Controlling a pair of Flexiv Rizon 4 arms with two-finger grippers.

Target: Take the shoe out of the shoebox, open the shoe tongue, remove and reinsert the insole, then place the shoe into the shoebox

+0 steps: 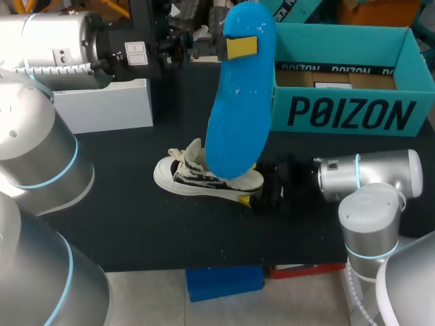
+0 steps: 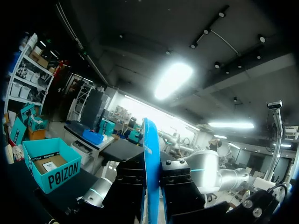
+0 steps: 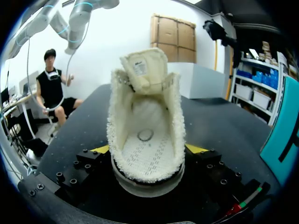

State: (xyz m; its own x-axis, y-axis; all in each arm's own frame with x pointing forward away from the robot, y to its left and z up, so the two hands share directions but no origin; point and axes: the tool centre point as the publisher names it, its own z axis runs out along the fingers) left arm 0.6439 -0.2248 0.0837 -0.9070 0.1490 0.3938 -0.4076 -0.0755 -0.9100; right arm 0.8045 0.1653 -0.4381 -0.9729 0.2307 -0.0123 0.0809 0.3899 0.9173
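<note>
Between the pinching fingers of the left gripper [image 2: 152,183], a bright blue foam insole [image 1: 238,109] hung upright in the air, already removed. Beneath it the right gripper [image 3: 147,157] clamped the heel of the cream-and-black sneaker [image 1: 204,178], tongue open, on the black tabletop [image 1: 136,224] near the teal cardboard shoebox [image 1: 346,112]. Reinserting and boxing seemingly remained.

The blue insole [image 1: 239,102] is hanging tall above the shoe [image 1: 197,178], standing in the way of any reach down from above, while the right gripper [image 1: 253,183] is clamping the heel from both sides and closing off that end. The shoebox [image 1: 353,109] is walling off the far right of the table [image 1: 122,204]; bare mat is lying open left of the toe and in front of it.
</note>
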